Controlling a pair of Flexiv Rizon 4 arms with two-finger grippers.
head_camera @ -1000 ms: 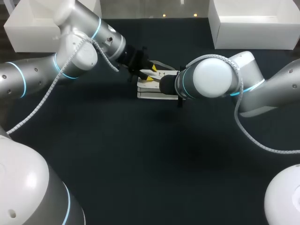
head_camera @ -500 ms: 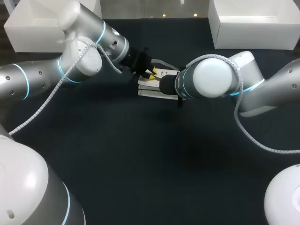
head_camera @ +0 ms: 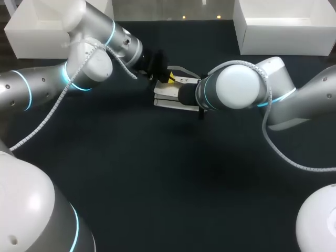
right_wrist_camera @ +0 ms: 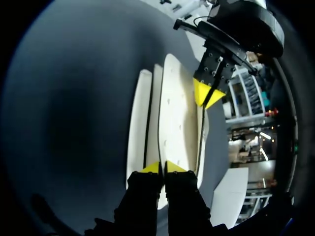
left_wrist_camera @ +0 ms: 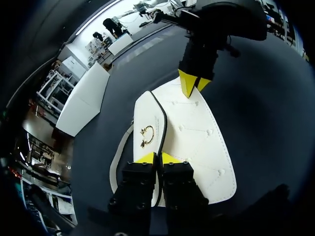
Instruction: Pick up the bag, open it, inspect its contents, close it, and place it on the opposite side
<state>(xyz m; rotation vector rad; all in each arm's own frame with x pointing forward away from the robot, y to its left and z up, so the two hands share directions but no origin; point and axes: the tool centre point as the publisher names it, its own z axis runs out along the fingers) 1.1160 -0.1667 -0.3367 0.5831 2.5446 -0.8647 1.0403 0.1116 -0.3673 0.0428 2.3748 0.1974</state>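
Observation:
A white handbag (head_camera: 169,98) lies at the middle back of the dark table, with a gold clasp (left_wrist_camera: 146,135) on its flap and a strap (left_wrist_camera: 118,158) along one side. My left gripper (head_camera: 169,79) is at the bag's left end, shut on the flap's dark edge (left_wrist_camera: 158,158). From the opposite end, my right gripper (right_wrist_camera: 161,168) is shut on the bag's panel (right_wrist_camera: 172,113). In the head view the right arm hides its own fingers. Each wrist view shows the other gripper: the right gripper (left_wrist_camera: 192,84) and the left gripper (right_wrist_camera: 209,96).
Two white boxes stand at the back of the table, one at the left (head_camera: 37,31) and one at the right (head_camera: 283,26). The dark table surface (head_camera: 168,178) stretches in front of the bag.
My left gripper's fingers have closed onto the bag's flap. The right arm and the bag's body have stayed where they were.

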